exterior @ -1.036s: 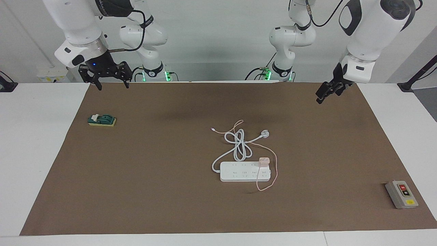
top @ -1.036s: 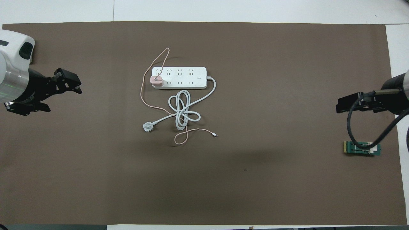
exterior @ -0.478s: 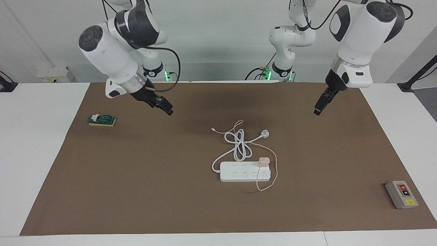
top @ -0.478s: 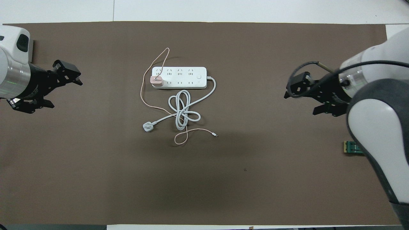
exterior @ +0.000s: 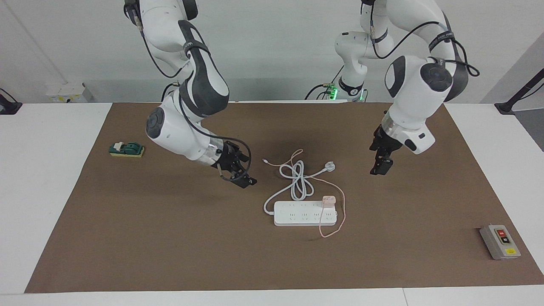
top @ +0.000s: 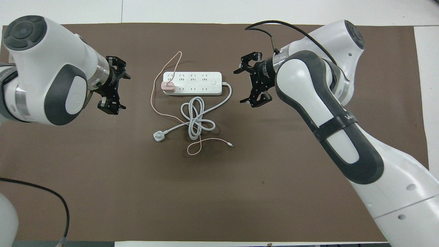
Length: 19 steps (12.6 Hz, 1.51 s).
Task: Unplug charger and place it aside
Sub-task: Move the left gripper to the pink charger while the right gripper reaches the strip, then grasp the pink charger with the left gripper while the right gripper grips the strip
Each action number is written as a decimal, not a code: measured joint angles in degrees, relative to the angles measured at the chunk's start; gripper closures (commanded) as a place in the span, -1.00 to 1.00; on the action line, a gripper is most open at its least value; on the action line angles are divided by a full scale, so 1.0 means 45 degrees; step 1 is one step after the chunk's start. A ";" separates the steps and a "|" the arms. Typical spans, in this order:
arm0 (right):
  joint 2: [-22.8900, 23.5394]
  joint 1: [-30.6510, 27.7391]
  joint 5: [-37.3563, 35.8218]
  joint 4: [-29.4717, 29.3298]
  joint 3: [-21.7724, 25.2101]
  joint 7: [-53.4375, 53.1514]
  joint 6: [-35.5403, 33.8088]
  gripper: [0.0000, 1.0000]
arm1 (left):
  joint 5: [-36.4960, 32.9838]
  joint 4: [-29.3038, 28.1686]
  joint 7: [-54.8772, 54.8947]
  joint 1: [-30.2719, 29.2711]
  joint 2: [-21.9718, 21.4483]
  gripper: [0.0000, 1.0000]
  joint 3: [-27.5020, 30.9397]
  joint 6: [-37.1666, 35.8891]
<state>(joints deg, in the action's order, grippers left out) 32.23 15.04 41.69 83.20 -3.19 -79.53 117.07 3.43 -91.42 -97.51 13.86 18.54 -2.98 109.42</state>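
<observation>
One pale-pink charger (exterior: 328, 199) sits just below the centre of the facing view, plugged upright into the white power strip (exterior: 297, 214) at its end toward the left arm, so nothing has been pulled yet. Its thin pink cable (exterior: 343, 212) loops slack around that end, which should let it lift free. Higher in the frame, the strip's white cord (exterior: 297, 182) lies coiled beside its plug (exterior: 330, 166). Flanking them over the brown bench, the left gripper (exterior: 378, 163) and right gripper (exterior: 246, 170) each hang with fingers spread wide, empty. I'd guess one pins the strip while the other pulls.
</observation>
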 measured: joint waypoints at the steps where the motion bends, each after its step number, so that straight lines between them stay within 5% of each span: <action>1: 0.0501 0.0182 0.0166 -0.0349 -0.0002 -0.0255 0.0347 -1.00 | 0.0000 0.0689 -0.0482 0.0225 0.0697 -1.00 0.0007 -0.0002; 4: 0.2025 0.0517 0.0763 -0.1840 -0.0002 -0.0775 0.0585 -1.00 | -0.0025 0.2102 -0.1560 0.0788 0.2243 -1.00 0.0020 0.0007; 9: 0.4913 0.1042 0.0817 -0.5061 0.0004 -0.0800 0.0499 -1.00 | -0.0185 0.2217 -0.2400 0.1139 0.3058 -1.00 0.0051 0.1151; 16: 0.5834 0.1270 0.0820 -0.5975 -0.0010 -0.0512 0.0637 -1.00 | -0.0363 0.0746 -0.2409 0.1452 0.3052 -0.91 0.0034 0.3052; 19: 0.5972 0.1371 0.0877 -0.5996 -0.0021 -0.0446 0.0616 -1.00 | -0.0405 0.0646 -0.2432 0.1564 0.2985 0.80 0.0034 0.3212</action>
<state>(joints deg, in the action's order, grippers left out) 59.11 21.21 45.63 56.22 -3.28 -81.54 119.84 1.61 -88.52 -108.46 20.90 31.98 -2.83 123.88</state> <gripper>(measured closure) 0.000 0.154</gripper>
